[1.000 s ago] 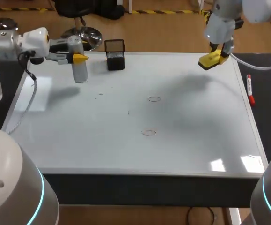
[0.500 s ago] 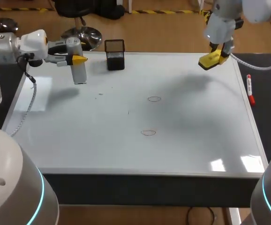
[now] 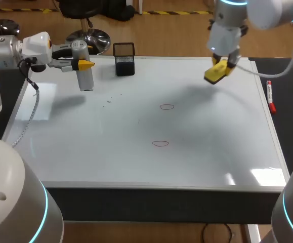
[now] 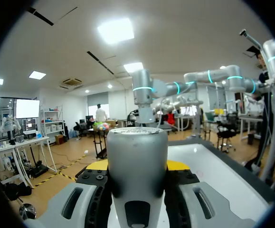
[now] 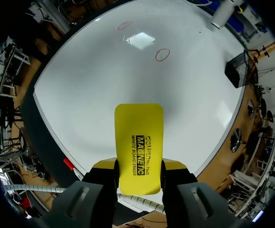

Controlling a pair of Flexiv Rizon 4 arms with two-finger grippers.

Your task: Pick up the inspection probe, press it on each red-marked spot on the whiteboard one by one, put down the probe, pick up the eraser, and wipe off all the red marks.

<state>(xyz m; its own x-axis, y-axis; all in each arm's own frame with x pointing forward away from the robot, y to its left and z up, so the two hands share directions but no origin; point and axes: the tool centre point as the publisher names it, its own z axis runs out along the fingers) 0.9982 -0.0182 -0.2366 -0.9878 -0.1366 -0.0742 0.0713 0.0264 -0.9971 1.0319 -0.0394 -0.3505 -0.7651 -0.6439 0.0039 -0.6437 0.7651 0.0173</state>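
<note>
The grey cylindrical inspection probe [image 3: 87,78] is held upright above the whiteboard's [image 3: 85,152] far left. My left gripper [image 3: 84,64] is shut on its upper part. In the left wrist view the probe [image 4: 137,156] fills the space between the fingers of the left gripper [image 4: 137,167]. My right gripper [image 3: 220,67] hangs above the board's far right, shut on the yellow eraser [image 3: 213,75]. The eraser [image 5: 138,145] sticks out ahead of the right gripper [image 5: 138,172]. Two red oval marks lie mid-board: a far mark [image 3: 167,107] and a near mark [image 3: 160,143], also seen as far mark [image 5: 162,54] and near mark [image 5: 125,24].
A black mesh pen holder [image 3: 124,59] stands at the board's far edge, right of the probe. A red marker [image 3: 270,97] lies on the dark strip beyond the board's right edge. A cable [image 3: 27,119] trails from my left arm over the left edge.
My right arm has swung left and slightly toward the board's middle, carrying the eraser. My left arm holds still; the probe stays in place.
</note>
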